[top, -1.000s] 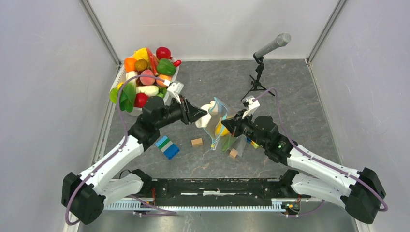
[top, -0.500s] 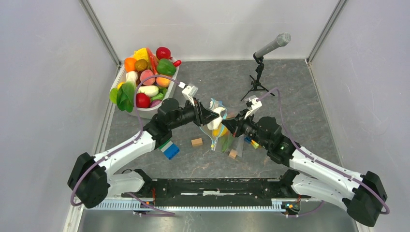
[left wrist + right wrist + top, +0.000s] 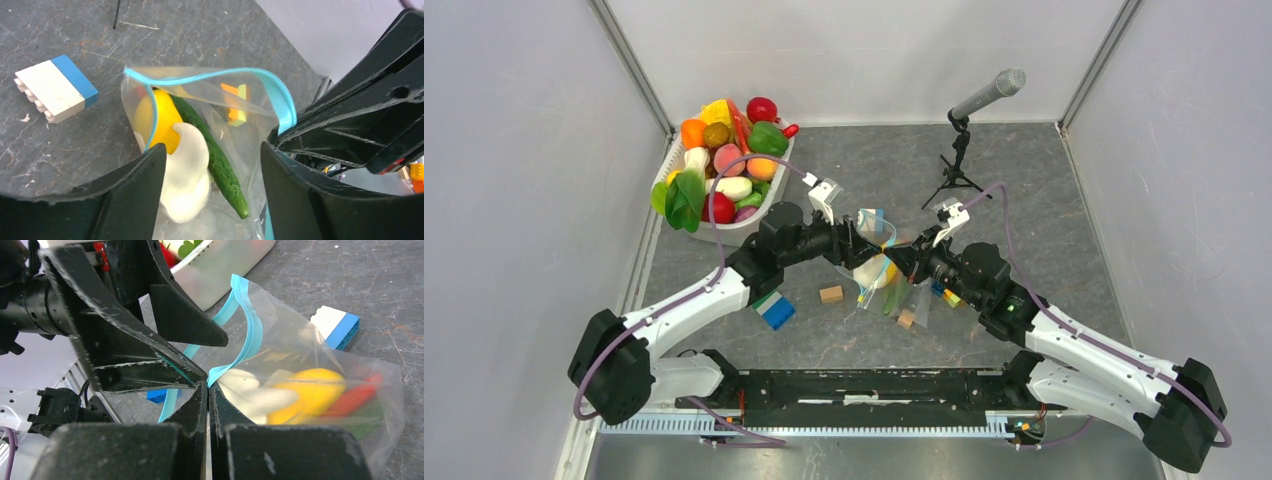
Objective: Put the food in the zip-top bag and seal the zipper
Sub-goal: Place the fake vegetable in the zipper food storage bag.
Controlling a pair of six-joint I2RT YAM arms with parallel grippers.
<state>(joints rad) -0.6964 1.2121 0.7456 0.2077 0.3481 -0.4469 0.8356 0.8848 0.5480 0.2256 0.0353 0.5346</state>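
A dark grey bench (image 3: 1044, 190) sits between white walls. In the middle of the top view the bag (image 3: 894, 290) is held between the two hands.

The right hand (image 3: 207, 385) reaches in from the lower right. Its fingers are pressed together on the zipper (image 3: 250, 330), and they hold one side of the mouth up. The left hand (image 3: 211, 150) reaches in from the left. Its fingers are wide apart and hold nothing. It sits right at the open mouth.

Just past its fingers, inside the bag, lie a white food (image 3: 187, 175), a yellow food (image 3: 160, 117) and a long green food (image 3: 220, 165). The green one lies across the bag.

In the top view the bag runs left to right across the frame, with its mouth at the left end. The zipper is bent into an open loop, so it is not shut yet.

More food (image 3: 724, 160) is piled in the tub (image 3: 736, 230) at the upper left. That is the left hand's side, so I think that hand should fetch the next piece.
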